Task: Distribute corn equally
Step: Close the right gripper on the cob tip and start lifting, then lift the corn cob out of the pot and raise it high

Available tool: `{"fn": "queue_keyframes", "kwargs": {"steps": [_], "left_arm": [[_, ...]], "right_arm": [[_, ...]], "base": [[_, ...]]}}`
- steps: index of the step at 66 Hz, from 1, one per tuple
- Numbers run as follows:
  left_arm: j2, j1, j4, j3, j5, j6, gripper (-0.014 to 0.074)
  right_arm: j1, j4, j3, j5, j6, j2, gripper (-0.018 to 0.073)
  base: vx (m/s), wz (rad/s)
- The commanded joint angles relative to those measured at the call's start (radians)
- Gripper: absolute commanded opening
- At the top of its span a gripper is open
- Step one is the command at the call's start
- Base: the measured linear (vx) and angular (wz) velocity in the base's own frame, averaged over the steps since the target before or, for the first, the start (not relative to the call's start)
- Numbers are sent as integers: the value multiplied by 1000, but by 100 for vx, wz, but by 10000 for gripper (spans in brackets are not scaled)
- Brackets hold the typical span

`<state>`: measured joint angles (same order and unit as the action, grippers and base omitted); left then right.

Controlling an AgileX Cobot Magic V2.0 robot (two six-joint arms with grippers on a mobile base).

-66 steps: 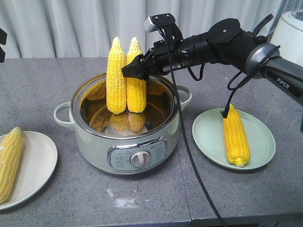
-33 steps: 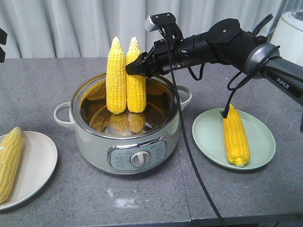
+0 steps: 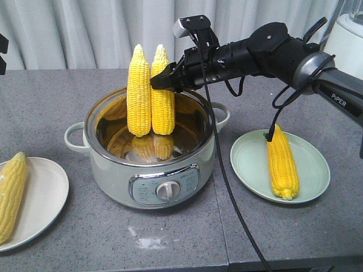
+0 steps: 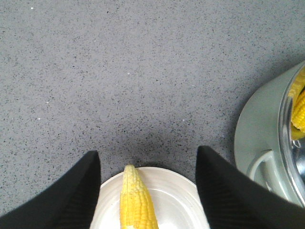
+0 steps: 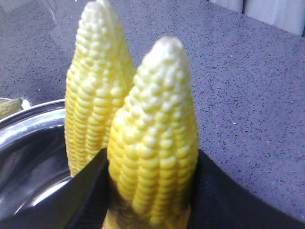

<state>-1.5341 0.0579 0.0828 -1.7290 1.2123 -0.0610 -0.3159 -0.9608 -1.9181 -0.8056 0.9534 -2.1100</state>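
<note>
Cream-white plate sits well left of the pot with the white-plate cob lying on it. The left jaws hang spread open right over that cob's tip, holding nothing. Inside the pot two more cobs stand upright and touching, the left standing cob and the right standing cob, both poking well above the rim. The right jaws are clamped on the right standing cob around its upper half, with a finger pressed on each side in the wrist view. Right of the pot is a pale green plate with the green-plate cob down its middle, so my guess is two per plate and this one's headed there. For the lift I'd go straight up until the butt end clears the pot rim, since the neighbour leans right against it and could tip or get dragged along. Then swing right: there's open surface between pot and green plate, and bare plate either side of the cob. Watch the cable dangling past the pot's right side, and the blender far right behind.
</note>
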Motion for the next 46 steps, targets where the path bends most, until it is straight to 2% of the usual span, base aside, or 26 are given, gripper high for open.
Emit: {"fn": "queue_keyframes", "kwargs": {"steps": [1,30,46], "left_arm": [[35,2,15,-27,-46,2,430],[35,2,15,-27,-46,2,430],[35,2,15,-27,-46,2,430]], "right_arm": [[4,-76,-30,21,5,73,183],[4,-71,-30,13,9,164,183],[4,23,-30,12,-5,257,183]], "base": [[0,0],[0,0],[0,0]]}}
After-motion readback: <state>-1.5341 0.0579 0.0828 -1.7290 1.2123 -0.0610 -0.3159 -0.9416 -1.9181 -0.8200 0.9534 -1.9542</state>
